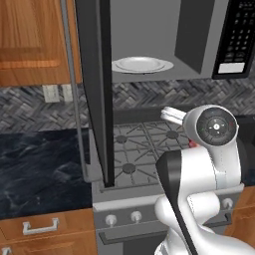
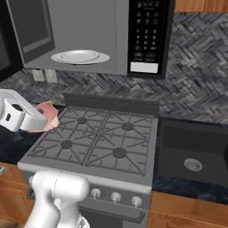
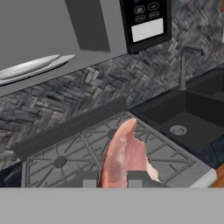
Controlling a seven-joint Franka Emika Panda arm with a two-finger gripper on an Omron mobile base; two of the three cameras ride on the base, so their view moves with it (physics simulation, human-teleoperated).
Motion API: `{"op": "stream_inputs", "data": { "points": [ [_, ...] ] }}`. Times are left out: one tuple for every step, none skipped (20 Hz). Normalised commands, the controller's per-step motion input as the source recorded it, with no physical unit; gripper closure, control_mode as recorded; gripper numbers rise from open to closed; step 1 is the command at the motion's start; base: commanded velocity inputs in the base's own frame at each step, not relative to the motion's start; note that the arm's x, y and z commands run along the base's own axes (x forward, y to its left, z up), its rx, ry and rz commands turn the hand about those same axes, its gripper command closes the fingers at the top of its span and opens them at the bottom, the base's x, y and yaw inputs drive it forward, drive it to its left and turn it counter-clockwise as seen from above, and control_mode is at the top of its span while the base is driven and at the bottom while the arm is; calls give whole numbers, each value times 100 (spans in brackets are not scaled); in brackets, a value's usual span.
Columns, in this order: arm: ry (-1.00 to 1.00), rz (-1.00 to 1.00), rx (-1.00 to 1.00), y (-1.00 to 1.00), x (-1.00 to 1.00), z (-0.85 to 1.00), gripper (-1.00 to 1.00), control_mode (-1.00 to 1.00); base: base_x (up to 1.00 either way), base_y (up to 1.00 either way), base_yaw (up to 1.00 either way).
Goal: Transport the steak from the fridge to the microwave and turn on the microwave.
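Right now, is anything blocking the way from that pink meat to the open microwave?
Nothing visible. The flat red-pink steak sits in the tool over the stove; the dark grey microwave above has its door swung open, holding a white plate.

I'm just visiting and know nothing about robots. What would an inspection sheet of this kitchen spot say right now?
Surface: gas stove, grates bare.
Job's things: steak held over the stove; microwave door open, glass plate inside.
Clutter: nothing seen.
Tool: tool shut on the steak.
Cables: nothing seen.
Surroundings: black sink with faucet, herringbone backsplash, wooden cabinets.
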Motion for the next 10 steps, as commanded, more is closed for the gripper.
{"op": "stream_inputs", "data": {
  "points": [
    [0, 0, 0, 0, 0, 0, 100, 100, 47, 1, -2],
    [0, 0, 0, 0, 0, 0, 100, 100, 49, 1, -1],
    [0, 0, 0, 0, 0, 0, 100, 100, 46, 3, 0],
    [0, 0, 0, 0, 0, 0, 100, 100, 40, 4, 0],
    [0, 0, 0, 0, 0, 0, 100, 100, 36, 2, 0],
    [0, 0, 0, 0, 0, 0, 100, 100, 27, 1, 0],
    [0, 0, 0, 0, 0, 0, 100, 100, 24, 0, 0],
    [0, 0, 0, 0, 0, 0, 100, 100, 14, 0, 0],
    [0, 0, 0, 0, 0, 0, 100, 100, 5, 0, -1],
    [0, 0, 0, 0, 0, 0, 100, 100, 3, 0, -1]
  ]
}}
